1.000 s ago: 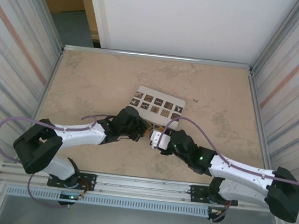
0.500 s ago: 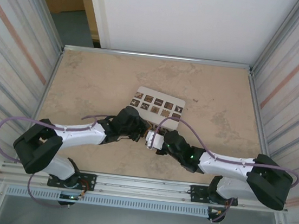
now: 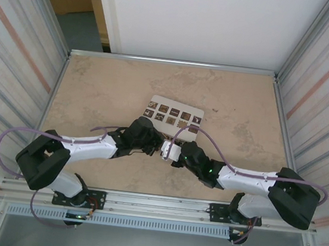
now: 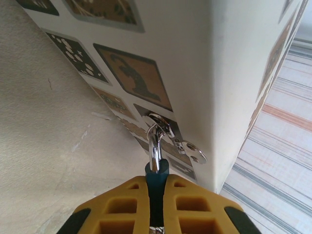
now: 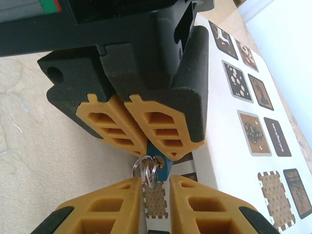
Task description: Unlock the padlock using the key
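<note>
No legible text; one dark tile [image 5: 274, 137] on the white board [image 5: 217, 109] bears blurred lettering.

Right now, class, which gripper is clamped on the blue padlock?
The left gripper: its fingers press together on the blue padlock; the right gripper stands open at the key ring.

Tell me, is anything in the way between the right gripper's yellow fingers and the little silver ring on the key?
Nothing visible is. The small silver key ring hangs in the gap between the fingers of the right gripper, nothing beside it. The left gripper pinches the blue padlock from the far side.
</note>
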